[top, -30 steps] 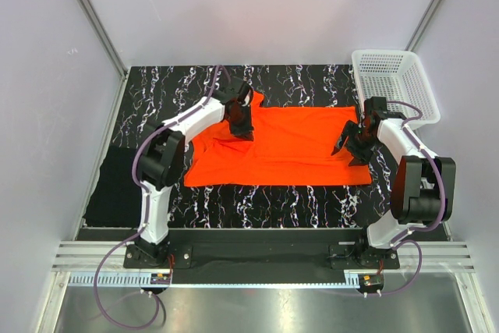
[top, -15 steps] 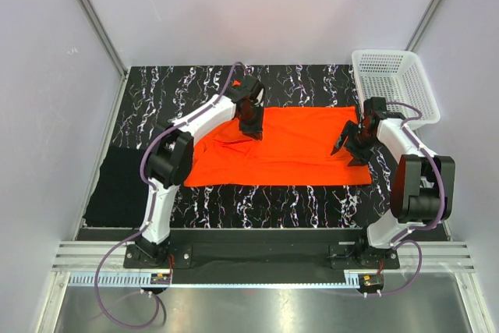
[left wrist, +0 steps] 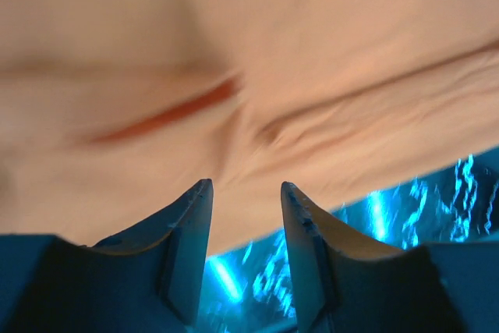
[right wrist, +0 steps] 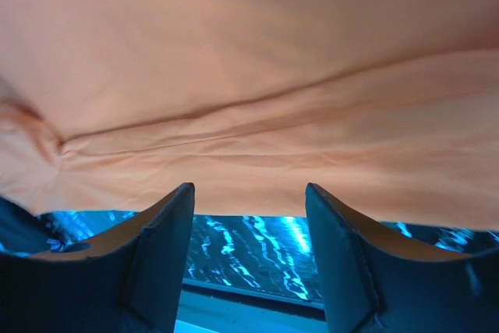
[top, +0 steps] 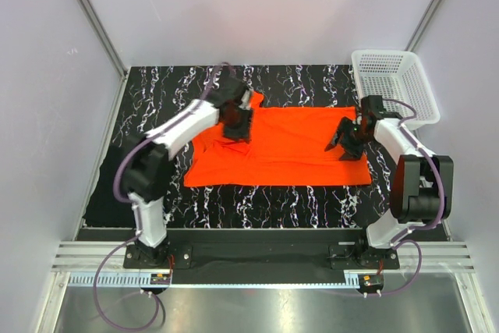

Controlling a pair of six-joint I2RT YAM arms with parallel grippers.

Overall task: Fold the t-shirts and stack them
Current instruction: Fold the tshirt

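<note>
- Orange-red t-shirt (top: 288,154) lies spread flat on marbled mat (top: 304,83).
- Left gripper (left wrist: 245,208): fingers apart, empty; shirt just beneath and ahead.
- Right gripper (right wrist: 249,216): fingers apart, empty; shirt edge just ahead.

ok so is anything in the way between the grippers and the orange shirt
Nothing visible. The left gripper and right gripper both hang open right over the orange shirt, with only its cloth and the marbled mat past their fingertips.
</note>
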